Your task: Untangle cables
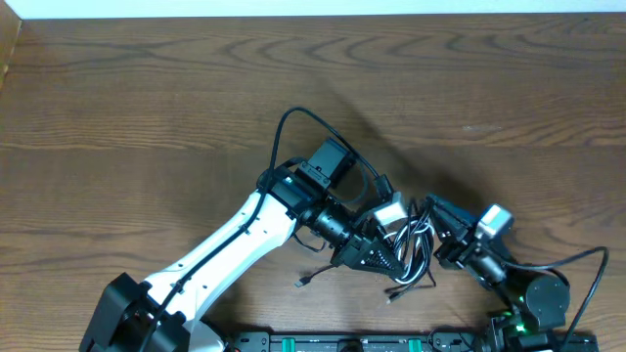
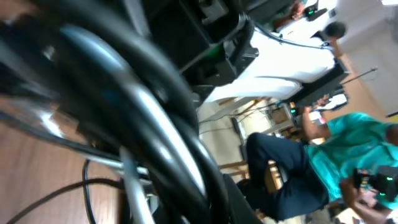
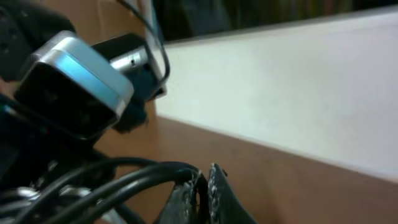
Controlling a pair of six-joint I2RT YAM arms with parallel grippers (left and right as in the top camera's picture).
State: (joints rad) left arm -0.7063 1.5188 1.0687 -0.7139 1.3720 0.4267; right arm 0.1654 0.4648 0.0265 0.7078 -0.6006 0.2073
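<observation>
A: Location of cables?
B: Bunched in one clump held up above the tabletop, toward the near edge, right of centre. Wedged between left hand and right hand.
A: State of the hands?
B: Left hand closed down, seemingly on strands at the clump's left side. Left wrist view too blurred to tell which strand. Right hand pinched tight, no gap showing, with a black strand running into the pinch.
A: Handling?
B: Judged light, limp and thin. Smooth jackets, so likely to slide through a loose pinch. Not fragile, but plugs apt to snag inside loops. Best taken on a single strand just outside the knot, or close behind a plug end. Never across the whole bundle.
A: Pointing, long axis?
B: No single axis to record. Clump roughly round, loops lying mostly near-to-far. One black tail trailing left and near, plug at its tip. Second plug poking out on the near side.
</observation>
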